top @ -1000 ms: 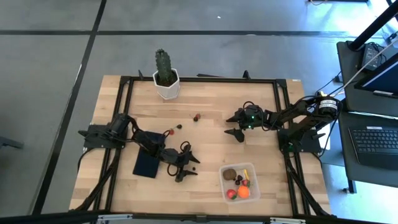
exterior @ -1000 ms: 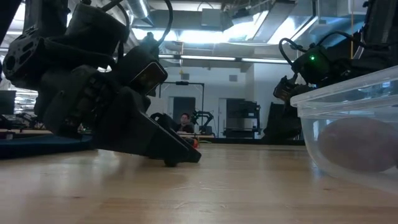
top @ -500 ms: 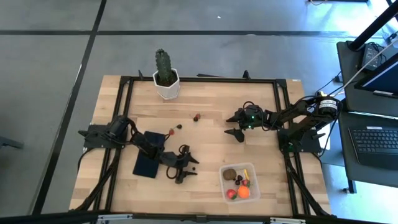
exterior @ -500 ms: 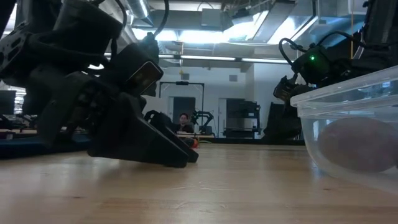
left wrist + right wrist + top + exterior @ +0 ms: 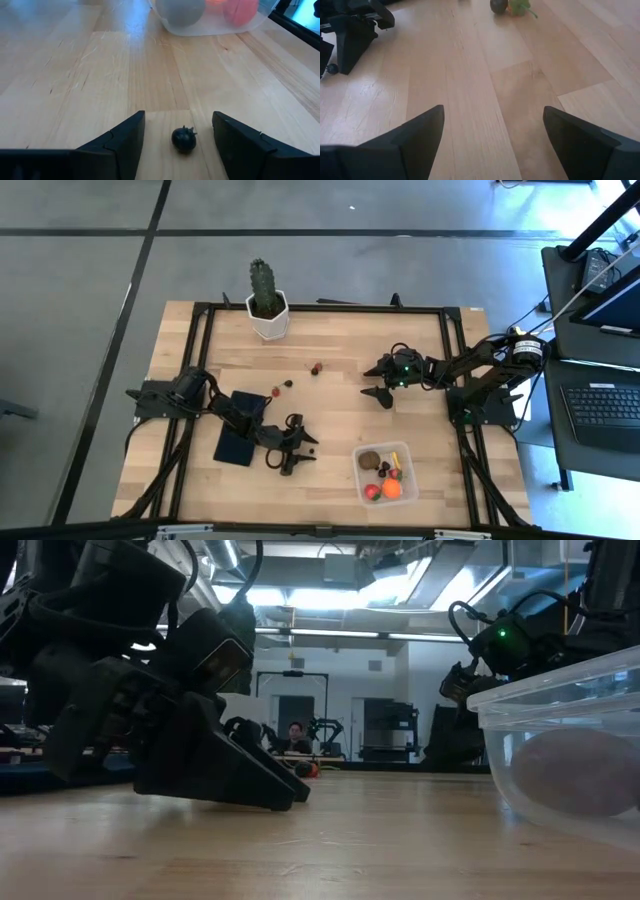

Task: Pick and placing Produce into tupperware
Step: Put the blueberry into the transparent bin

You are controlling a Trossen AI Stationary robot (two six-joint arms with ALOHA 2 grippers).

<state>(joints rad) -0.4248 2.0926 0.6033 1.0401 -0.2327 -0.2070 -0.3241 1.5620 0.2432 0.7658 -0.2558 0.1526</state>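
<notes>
My left gripper (image 5: 297,446) is low over the table, right of the flat navy rectangle. It is open, and a dark berry (image 5: 183,140) lies on the wood between its fingers, untouched; the berry (image 5: 311,448) also shows from above. The clear tupperware (image 5: 385,473) stands near the table's front right. It holds a brown ball, an orange ball, a red ball, a thin yellow piece and small bits. Four more small produce pieces (image 5: 288,384) lie loose mid-table. My right gripper (image 5: 380,388) waits open above the table's right middle.
A green cactus in a white pot (image 5: 267,302) stands at the far edge. The navy rectangle (image 5: 238,442) lies under my left arm. Bare wood separates the berry from the tupperware (image 5: 215,17). A black frame rims the table, and a laptop sits beyond its right edge.
My left gripper has shifted a little toward the table's left edge and sunk closer to the tabletop, staying open. The berry has stayed in place.
</notes>
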